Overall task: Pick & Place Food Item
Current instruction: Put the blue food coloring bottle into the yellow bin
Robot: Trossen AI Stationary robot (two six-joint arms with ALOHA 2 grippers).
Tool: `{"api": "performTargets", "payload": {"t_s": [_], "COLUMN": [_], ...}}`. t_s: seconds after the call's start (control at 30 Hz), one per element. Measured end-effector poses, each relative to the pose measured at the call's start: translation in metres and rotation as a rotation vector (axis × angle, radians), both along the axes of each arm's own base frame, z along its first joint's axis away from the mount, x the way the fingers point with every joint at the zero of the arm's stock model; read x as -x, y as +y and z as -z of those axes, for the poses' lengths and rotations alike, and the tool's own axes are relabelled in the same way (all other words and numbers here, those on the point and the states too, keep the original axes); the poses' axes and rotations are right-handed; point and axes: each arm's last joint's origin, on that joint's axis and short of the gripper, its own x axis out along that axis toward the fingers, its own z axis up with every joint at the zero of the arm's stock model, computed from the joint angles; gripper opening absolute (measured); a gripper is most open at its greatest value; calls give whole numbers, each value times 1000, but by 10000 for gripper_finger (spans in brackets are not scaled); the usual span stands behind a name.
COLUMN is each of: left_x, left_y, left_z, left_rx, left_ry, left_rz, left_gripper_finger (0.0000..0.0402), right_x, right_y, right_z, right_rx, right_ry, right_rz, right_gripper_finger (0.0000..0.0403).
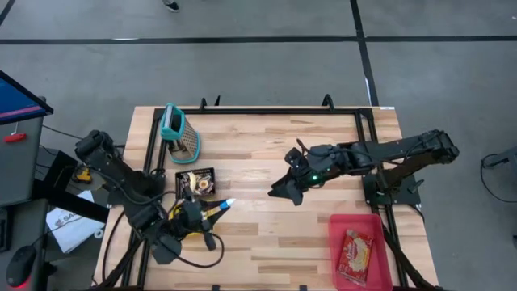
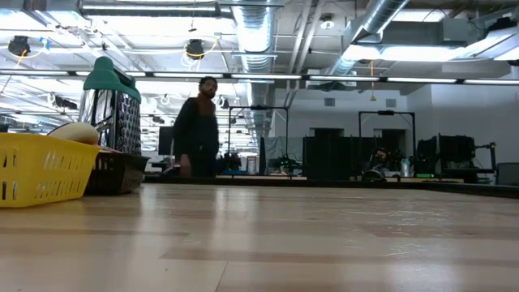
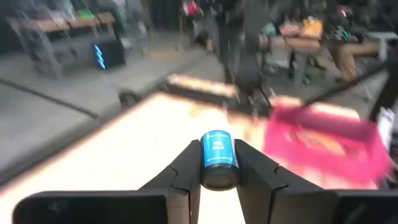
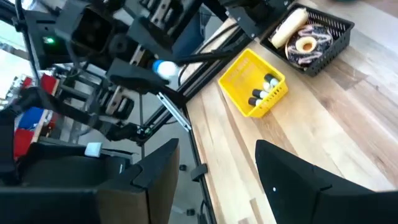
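Carrying: the left gripper (image 3: 219, 171) has a small blue can (image 3: 218, 159) pinched between its dark fingers, label up, lifted off the wood near 7 o'clock on the table (image 1: 266, 153).
Step in hand: I'd call this the transport leg, can picked and not yet set down.
Where it's headed: likely the yellow basket, which sits close by the left gripper; that's my guess from the cans already in it.
Right side: the right gripper (image 1: 284, 187) hangs over mid-table, about 3 o'clock from the can, fingers spread and holding nothing.
Next move: opening the left fingers to let the can go into the yellow basket.
Can: smooth metal cylinder, rounded rim, glossy; it could slip or roll if dropped on its side.
Pink bin: rigid plastic, rectangular, low walls, a crinkly snack packet (image 1: 355, 250) already lying in it.
Yellow basket (image 4: 252, 82): slotted plastic, more small cans standing inside.
Black tray (image 4: 305, 35): mesh-sided, holding a pale roll and a ring doughnut.
Grater (image 1: 182, 134): perforated steel with a teal handle, at 11 o'clock.
Tabletop: pale planked wood, smooth.
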Motion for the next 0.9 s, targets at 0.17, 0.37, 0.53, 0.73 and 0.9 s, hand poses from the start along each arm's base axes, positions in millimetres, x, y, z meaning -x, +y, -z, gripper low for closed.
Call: {"api": "performTargets", "payload": {"t_s": [0.17,0.37,0.53,0.73,0.9], "left_x": [13,30,51,72,79], "left_y": [6,13,16,19,26], "left_z": [22,55,86,112,126], "left_rx": [172,335,458,533,520], "left_ry": [176,471,657,716,738], "left_rz": [91,71,22,-56,-96], "left_gripper_finger": [69,69,68,72,74], "right_x": [3,5,7,7,7], "right_y": [5,11,13,14,14], "right_z": [3,5,6,7,7], "right_rx": [14,27,32,39,34], "right_ry": [38,51,64,69,69], "right_rz": [11,27,43,71,82], "right_gripper_finger": [203,203,203,203,203]}}
